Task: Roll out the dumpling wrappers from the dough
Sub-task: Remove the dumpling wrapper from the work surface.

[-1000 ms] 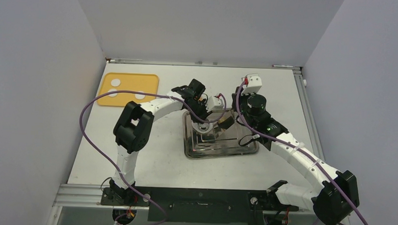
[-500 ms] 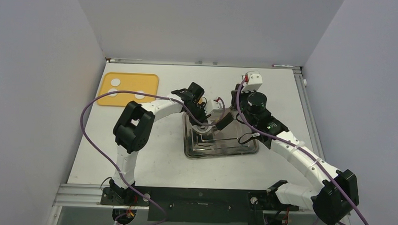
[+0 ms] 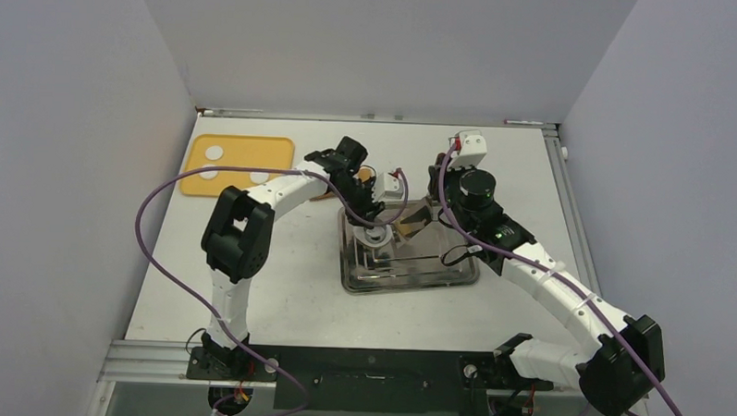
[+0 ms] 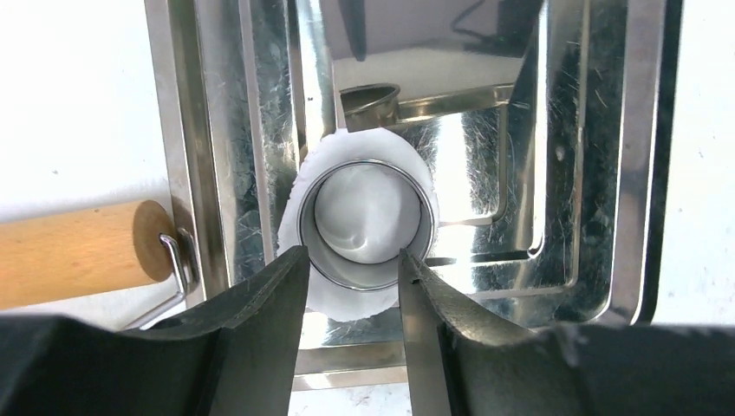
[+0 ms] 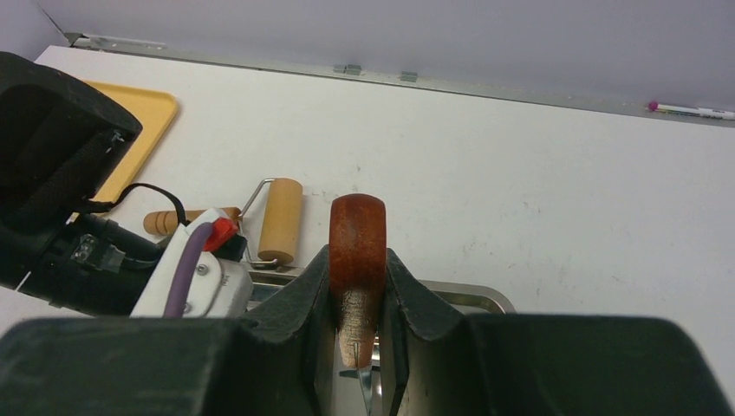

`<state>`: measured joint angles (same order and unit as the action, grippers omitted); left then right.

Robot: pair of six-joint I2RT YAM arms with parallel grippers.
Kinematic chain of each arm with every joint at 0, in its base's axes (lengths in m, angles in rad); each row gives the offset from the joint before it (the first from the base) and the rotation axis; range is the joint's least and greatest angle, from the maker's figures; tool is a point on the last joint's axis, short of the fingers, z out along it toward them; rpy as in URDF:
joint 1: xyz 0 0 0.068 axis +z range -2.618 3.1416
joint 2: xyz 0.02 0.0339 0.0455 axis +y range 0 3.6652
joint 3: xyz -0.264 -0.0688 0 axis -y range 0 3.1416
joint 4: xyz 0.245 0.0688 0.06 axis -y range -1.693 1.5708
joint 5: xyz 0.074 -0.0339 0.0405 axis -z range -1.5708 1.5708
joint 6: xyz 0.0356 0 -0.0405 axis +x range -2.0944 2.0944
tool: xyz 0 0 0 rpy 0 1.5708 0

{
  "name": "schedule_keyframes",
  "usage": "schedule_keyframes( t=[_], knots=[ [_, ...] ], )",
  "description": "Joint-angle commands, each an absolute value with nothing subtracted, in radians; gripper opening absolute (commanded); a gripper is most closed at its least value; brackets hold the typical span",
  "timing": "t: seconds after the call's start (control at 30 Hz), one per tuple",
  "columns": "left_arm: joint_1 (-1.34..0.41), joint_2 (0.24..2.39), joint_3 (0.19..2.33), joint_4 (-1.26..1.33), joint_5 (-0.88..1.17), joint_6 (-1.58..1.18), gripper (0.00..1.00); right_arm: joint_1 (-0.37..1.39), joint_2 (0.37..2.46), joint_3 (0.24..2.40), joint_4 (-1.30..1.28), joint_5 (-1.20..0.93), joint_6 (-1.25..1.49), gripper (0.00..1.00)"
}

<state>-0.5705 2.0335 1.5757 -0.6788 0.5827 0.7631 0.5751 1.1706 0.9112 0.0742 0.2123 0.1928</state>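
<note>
A thin white dumpling wrapper (image 4: pixel 342 305) lies in the steel tray (image 4: pixel 186 130), with a shiny metal ring (image 4: pixel 365 222) standing on it. My left gripper (image 4: pixel 354 260) hovers at the ring's near edge, its fingers open and holding nothing; in the top view the left gripper (image 3: pixel 376 216) is over the tray's far left part. My right gripper (image 5: pixel 358 260) is shut on the brown wooden handle of a scraper (image 5: pixel 357 227), whose metal blade points down into the tray. Three lumps of dough (image 3: pixel 214 153) sit on the yellow board (image 3: pixel 276 151) at the far left.
A wooden rolling pin (image 4: pixel 78 251) lies on the table just outside the tray's far wall; the right wrist view has the rolling pin (image 5: pixel 282 217) beyond the tray. The steel tray (image 3: pixel 408 282) sits mid-table. White walls close in three sides.
My left gripper has opened and let go of the metal ring, and it has risen a little. The scraper in my right gripper has stayed about where it was.
</note>
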Motion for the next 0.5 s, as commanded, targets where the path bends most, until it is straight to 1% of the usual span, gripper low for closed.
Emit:
schedule_keyframes(
  t=[0.0, 0.1, 0.17, 0.3, 0.47],
  knots=[
    [-0.545, 1.987, 1.669, -0.804, 0.709, 0.92, 0.4, 0.568, 1.127, 0.956, 0.138, 0.201, 0.181, 0.08],
    [-0.505, 2.004, 1.706, -0.867, 0.782, 1.021, 0.46, 0.567, 1.118, 0.951, 0.142, 0.2, 0.172, 0.08],
    [-0.495, 2.02, 1.719, -0.862, 0.775, 1.026, 0.47, 0.566, 1.114, 0.944, 0.15, 0.198, 0.167, 0.08],
    [-0.5, 2.043, 1.706, -0.892, 0.795, 1.166, 0.54, 0.566, 1.114, 0.932, 0.163, 0.188, 0.156, 0.08],
    [-0.54, 2.085, 1.736, -0.816, 0.675, 1.052, 0.54, 0.563, 1.111, 0.912, 0.175, 0.179, 0.143, 0.08]
  ],
)
